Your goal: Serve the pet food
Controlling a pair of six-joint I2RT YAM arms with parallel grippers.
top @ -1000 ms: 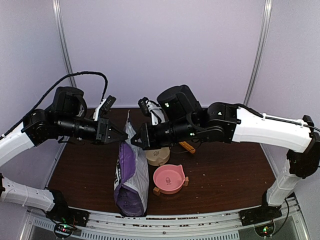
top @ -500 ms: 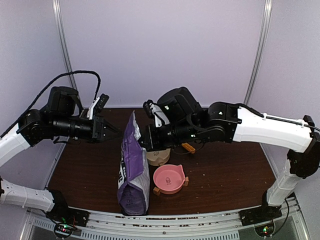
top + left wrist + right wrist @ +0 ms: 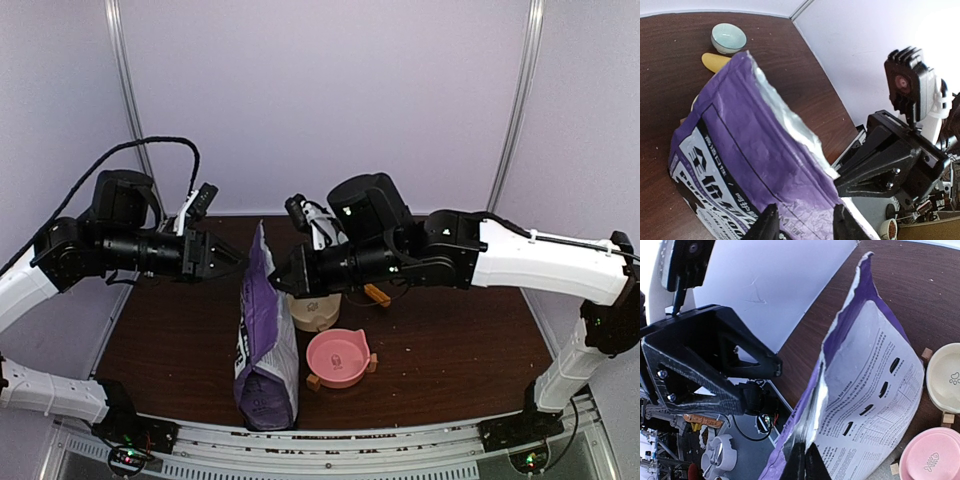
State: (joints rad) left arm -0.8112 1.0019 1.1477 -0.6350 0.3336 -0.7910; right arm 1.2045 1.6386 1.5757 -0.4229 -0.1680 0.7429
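- Left gripper [image 3: 236, 264]: just left of the bag [image 3: 262, 340], level with its top. 1 second ago it was pinched shut at the bag's mouth. It has since backed off, and its fingers now stand part-way open with nothing held. In its wrist view the purple face lies close ahead, but I cannot tell whether a fingertip touches it.
- Bag: 1 second ago both grippers held it upright. Now it still stands upright with its torn edge on top and the silver lining showing.
- Pet food: none is in view. I judge it is still inside the bag, so nothing has been served yet.
- Right gripper [image 3: 805, 456]: at the bag's upper right edge, clamped tight on the film, which is pinched between its fingers. It alone steadies the bag.
- What the change means: the bag has passed to 1 arm. The left arm is free, likely to retake the opposite lip and spread the mouth, or to fetch a tool.
- Beige bowl [image 3: 313, 312]: just right of the bag, with no kibble visible in it.
- Pink bowl [image 3: 338, 356]: right of the bag and nearer the front edge, also empty.
- Scoop [image 3: 376, 294]: farther right of the bag, lying under the right arm, untouched.
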